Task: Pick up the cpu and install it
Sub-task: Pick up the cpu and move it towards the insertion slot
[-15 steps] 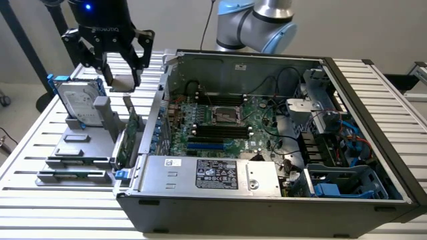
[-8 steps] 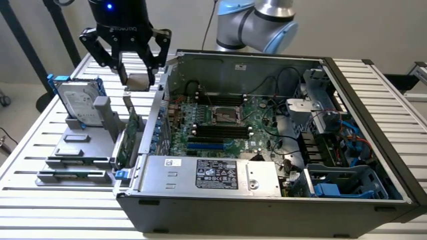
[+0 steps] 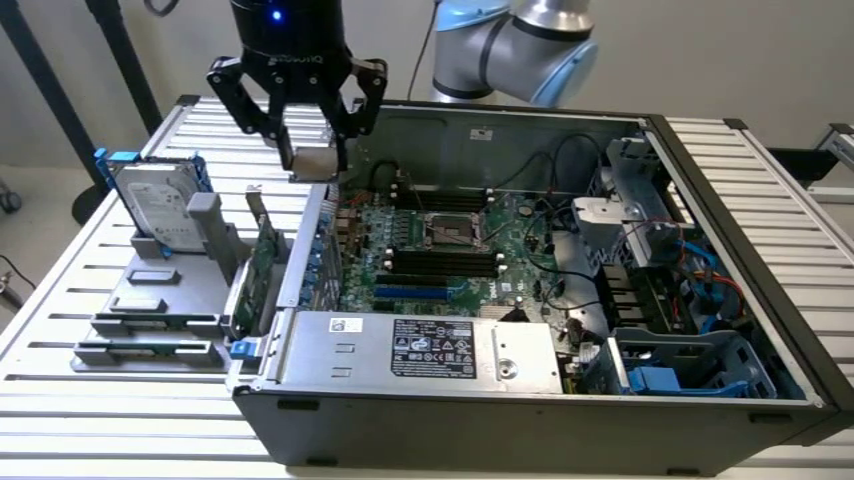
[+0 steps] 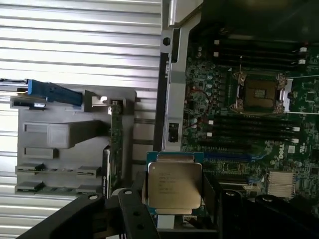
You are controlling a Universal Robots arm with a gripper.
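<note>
Hard drive (image 3: 158, 205): at the exterior view's far left, standing upright in its blue frame, well apart from my hand.
Grey rack (image 3: 147, 300): on the slatted table (image 3: 80, 400), holding the hard drive at its back end.
Green card (image 3: 267, 262): standing on edge in the rack, at its side nearest the case wall, below my hand and to the exterior view's left of it.
My gripper (image 3: 315, 152): pointing down, gripping the cpu, with my fingers set fairly wide and one on each side edge of the chip.
Cpu (image 3: 315, 165): held between my fingertips, lifted off every surface and hanging over the case wall on the exterior view's left. In the wrist view its silver top faces my camera.
Case (image 3: 534, 405): lying open on the table.
Socket (image 3: 447, 232): on the green motherboard, to the exterior view's right of the cpu and lower, not touching it.
Power supply (image 3: 414, 348): grey box along the near wall.
</note>
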